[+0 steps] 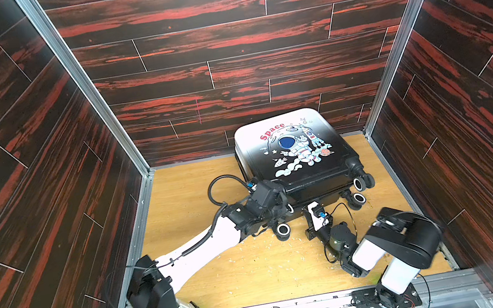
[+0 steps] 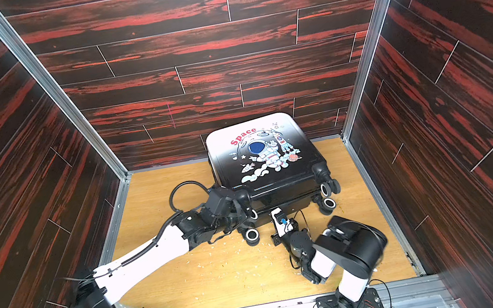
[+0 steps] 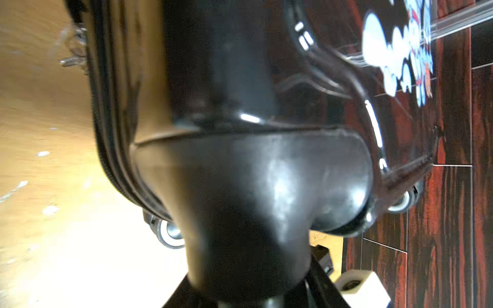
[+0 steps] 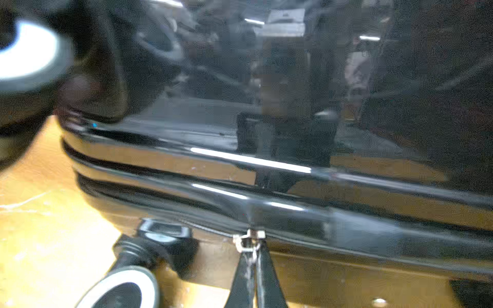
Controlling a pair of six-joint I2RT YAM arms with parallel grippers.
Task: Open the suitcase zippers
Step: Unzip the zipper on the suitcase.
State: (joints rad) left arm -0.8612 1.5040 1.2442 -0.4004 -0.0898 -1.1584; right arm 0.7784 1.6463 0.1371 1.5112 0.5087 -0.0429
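Bright even light, sharp top views, blurry wrist views, glare streaks on glossy suitcase (image 4: 250, 160)

The glossy hard-shell suitcase (image 1: 260, 166) fades from white to black, printed with a white-and-blue cartoon astronaut and red "Space" lettering. Its black spinner wheels (image 1: 358, 183) have pale hubs. The small metal zipper pull (image 4: 249, 240) looks silvery, though blurred. The panelled walls (image 1: 219, 40) are dark wood grain streaked red; the wooden floor (image 1: 259, 278), pale yellow.
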